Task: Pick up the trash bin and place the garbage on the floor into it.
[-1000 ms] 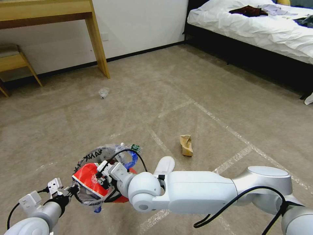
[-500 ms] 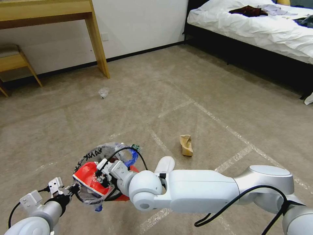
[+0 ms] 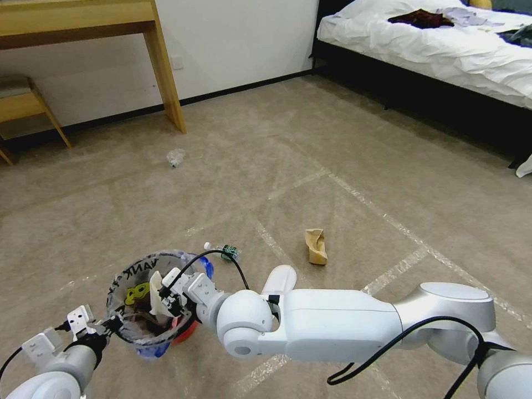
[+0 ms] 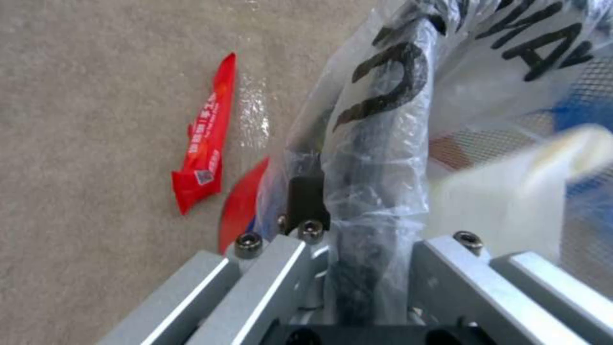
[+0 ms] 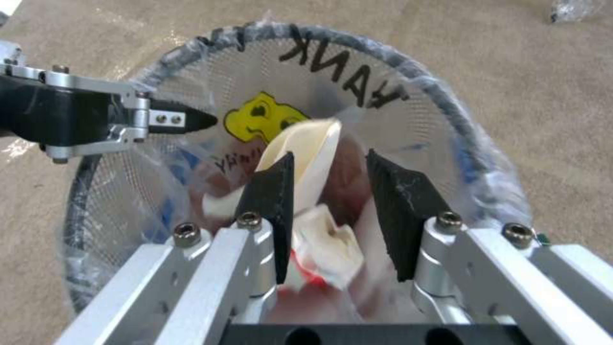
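Observation:
The trash bin point(image 3: 137, 268) hangs upright at lower left, its clear bag showing a yellow face. My left gripper point(image 3: 113, 323) is shut on its near rim point(image 4: 383, 120). My right gripper point(image 3: 166, 292) hovers open over the mouth. A white slipper sole point(image 5: 306, 143) stands loose between its fingers point(image 5: 399, 201), inside the bin point(image 5: 409, 72). On the carpet lie a green-labelled bottle point(image 3: 224, 252), a brown cardboard scrap point(image 3: 316, 247), a clear plastic scrap point(image 3: 175, 158) and a white slipper sole point(image 3: 280, 279) partly under my right arm. A red wrapper point(image 4: 204, 139) lies below the bin.
A wooden desk leg point(image 3: 166, 72) and a low wooden stool point(image 3: 27, 105) stand at the far left wall. A bed point(image 3: 432, 50) with a dark frame fills the far right. Open carpet with tape lines point(image 3: 388, 219) lies ahead.
The red packet has gone from the bin's mouth, and the bin has shifted left and lower with my left arm. The bottle behind it now shows whole.

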### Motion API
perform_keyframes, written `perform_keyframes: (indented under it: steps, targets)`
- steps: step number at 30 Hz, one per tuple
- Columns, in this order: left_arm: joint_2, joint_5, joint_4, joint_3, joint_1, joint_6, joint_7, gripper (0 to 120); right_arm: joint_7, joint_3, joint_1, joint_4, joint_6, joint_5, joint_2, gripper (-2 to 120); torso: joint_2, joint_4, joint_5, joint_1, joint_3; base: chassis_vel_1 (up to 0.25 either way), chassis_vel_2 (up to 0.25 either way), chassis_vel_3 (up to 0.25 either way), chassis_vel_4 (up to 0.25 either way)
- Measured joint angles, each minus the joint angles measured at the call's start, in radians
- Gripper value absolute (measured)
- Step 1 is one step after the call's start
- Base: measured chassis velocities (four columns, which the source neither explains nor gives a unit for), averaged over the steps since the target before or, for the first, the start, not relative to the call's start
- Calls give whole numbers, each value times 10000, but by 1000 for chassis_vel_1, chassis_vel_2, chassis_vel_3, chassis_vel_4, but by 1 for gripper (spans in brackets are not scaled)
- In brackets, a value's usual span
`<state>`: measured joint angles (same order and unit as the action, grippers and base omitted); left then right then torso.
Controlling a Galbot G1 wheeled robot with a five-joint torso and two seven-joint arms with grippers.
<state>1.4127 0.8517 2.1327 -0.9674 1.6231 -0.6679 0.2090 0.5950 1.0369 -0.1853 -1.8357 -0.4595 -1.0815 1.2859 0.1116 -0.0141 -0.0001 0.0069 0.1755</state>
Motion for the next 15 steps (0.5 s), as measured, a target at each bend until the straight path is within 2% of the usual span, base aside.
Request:
perform_keyframes:
  steps: [10, 11, 13, 14, 15]
  targets:
    - [1, 56, -25, 15, -25, -29, -82, 1, -63, -37, -52, -23, 125, 16, -19, 35, -1, -2, 0, 0, 0, 0, 0, 0, 0]
    - [5, 56, -50, 19, -25, -30, -87, 1, -95, -120, -53, -71, 165, 13, -26, 40, 0, -2, 1, 0, 0, 0, 0, 0, 0]
    - [7, 55, -70, 24, -29, -31, -92, 1, -174, -192, -56, -114, 294, 11, -30, 44, -1, -2, 1, 0, 0, 0, 0, 0, 0]
    - [12, 53, -86, 29, -39, -33, -97, 1, -249, -264, -65, -156, 403, 25, -32, 50, -1, -1, 1, 0, 0, 0, 0, 0, 0]
    - [12, 53, -86, 29, -39, -33, -97, 1, -249, -264, -65, -156, 403, 25, -32, 50, -1, -1, 1, 0, 0, 0, 0, 0, 0]
